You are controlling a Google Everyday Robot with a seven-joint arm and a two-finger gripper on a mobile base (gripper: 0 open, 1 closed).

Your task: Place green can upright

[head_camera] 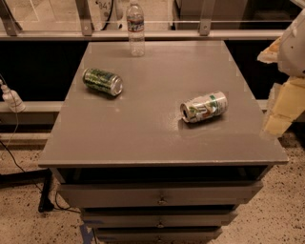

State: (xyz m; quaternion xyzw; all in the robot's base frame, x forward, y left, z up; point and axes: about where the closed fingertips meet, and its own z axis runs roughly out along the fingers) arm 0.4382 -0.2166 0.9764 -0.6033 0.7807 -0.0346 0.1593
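as the green can (102,81) lies sideways on the desk (157,138), a clumsy nudge may roll it; the pincer (279,113) hangs far right, and it is fully open.

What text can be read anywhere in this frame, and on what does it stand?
"94": on a white object at the top edge, partly cut off.
Green can: pale markings, unreadable.
Silver can: green-and-red logo, too blurred to read.
Water bottle: label unreadable.
Gripper, at the right edge beside the table: no text.
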